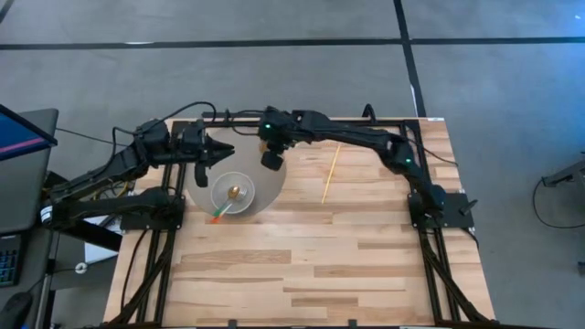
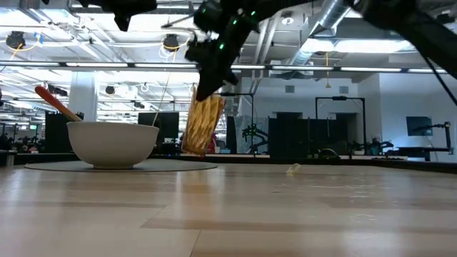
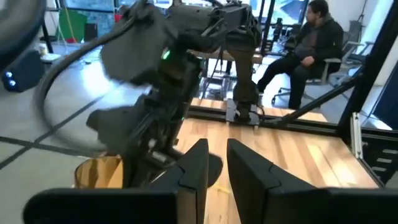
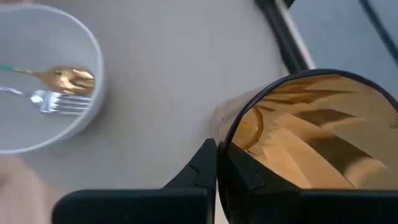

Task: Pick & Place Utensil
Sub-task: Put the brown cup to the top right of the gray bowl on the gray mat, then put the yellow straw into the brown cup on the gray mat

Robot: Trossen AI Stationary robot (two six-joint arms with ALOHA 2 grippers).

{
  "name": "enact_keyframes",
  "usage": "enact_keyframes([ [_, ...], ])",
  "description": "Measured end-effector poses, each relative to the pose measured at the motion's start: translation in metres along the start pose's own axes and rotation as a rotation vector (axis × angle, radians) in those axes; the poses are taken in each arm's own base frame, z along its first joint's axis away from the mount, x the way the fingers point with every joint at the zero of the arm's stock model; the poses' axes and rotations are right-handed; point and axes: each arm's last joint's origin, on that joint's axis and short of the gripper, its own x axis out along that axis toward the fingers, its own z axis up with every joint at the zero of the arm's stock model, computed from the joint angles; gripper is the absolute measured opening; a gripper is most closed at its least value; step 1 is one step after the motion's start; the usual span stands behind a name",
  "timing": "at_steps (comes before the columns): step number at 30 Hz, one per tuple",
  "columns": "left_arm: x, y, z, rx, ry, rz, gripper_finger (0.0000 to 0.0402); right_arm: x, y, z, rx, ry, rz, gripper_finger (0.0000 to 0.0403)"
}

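Holding amber cup aloft, tilted: R fingers.

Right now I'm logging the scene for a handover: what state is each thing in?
Amber cup: lifted clear of the table, tilted, gripped at its rim by the right hand.
White bowl: upright on the grey mat, holding a gold spoon and a fork.
Chopstick: lying flat on the table.
Left hand: open, empty.

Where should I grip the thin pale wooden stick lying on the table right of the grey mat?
Grip the thin wooden stick near its middle, coming straight down, fingers closing across its width. It lies flat and slightly slanted on the bare wooden table, clear of other objects, so a top-down pinch looks easiest.
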Motion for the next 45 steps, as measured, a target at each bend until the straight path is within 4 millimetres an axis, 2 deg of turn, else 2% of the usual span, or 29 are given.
enact_keyframes([
  [5, 0.001, 0.0, -0.002, 0.016, 0.024, 0.0, 0.0061, 0.017, -0.001, 0.004, 0.001, 0.038, 0.03, 0.0006],
  [10, 0.002, 0.001, -0.003, 0.036, 0.031, 0.0, 0.0061, 0.02, 0.0, 0.01, -0.006, 0.004, 0.067, 0.0006],
  [15, 0.006, 0.002, -0.007, 0.03, 0.049, -0.002, 0.0061, 0.022, 0.001, 0.006, -0.016, 0.035, 0.079, 0.0008],
  [20, 0.011, 0.003, -0.025, 0.014, 0.102, -0.004, 0.0061, 0.022, 0.002, 0.005, -0.048, 0.051, 0.078, 0.0044],
  [30, 0.01, 0.003, -0.021, 0.028, 0.06, 0.01, 0.0061, 0.021, 0.012, 0.013, -0.131, -0.038, 0.081, 0.0114],
  [33, 0.01, 0.003, -0.021, 0.028, 0.06, 0.012, 0.0061, 0.012, 0.013, 0.017, -0.135, -0.063, 0.08, 0.0123],
  [37, 0.01, 0.003, -0.021, 0.028, 0.06, 0.013, 0.0061, -0.017, 0.013, 0.024, -0.136, -0.115, 0.08, 0.0129],
  [40, 0.01, 0.003, -0.021, 0.028, 0.06, 0.013, 0.0061, -0.046, 0.013, 0.028, -0.137, -0.153, 0.082, 0.0129],
  [45, 0.01, 0.003, -0.021, 0.025, 0.062, 0.013, 0.0061, -0.108, 0.013, 0.029, -0.088, -0.211, 0.094, 0.0123],
])
